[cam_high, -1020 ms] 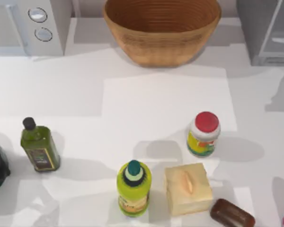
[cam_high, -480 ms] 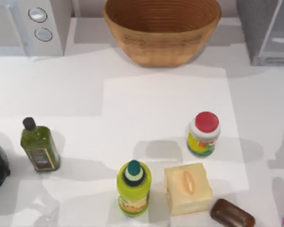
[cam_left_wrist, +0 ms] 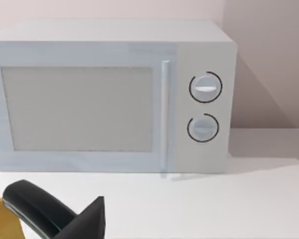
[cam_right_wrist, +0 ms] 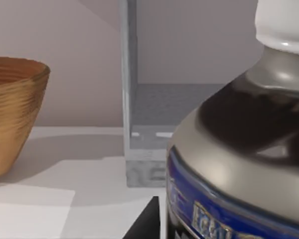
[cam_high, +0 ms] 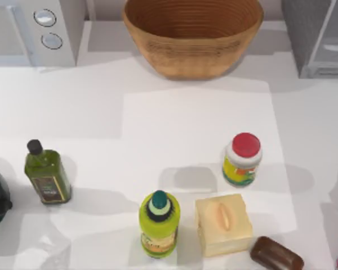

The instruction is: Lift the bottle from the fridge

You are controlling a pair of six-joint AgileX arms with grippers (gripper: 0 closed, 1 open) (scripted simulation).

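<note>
Right wrist view: a bottle (cam_right_wrist: 239,149) with a dark body, blue label band and white cap sits very close to the camera, apparently within the right gripper, though whether the jaws pinch it cannot be told. Beyond it stands the fridge (cam_right_wrist: 139,124), open, at the table's far right corner (cam_high: 318,36). A wooden bowl (cam_high: 192,34) occupies the far centre, with a white microwave (cam_left_wrist: 109,94) at far left. Left wrist view: a dark fingertip (cam_left_wrist: 89,219) of the left gripper faces the microwave; its jaw state cannot be told.
</note>
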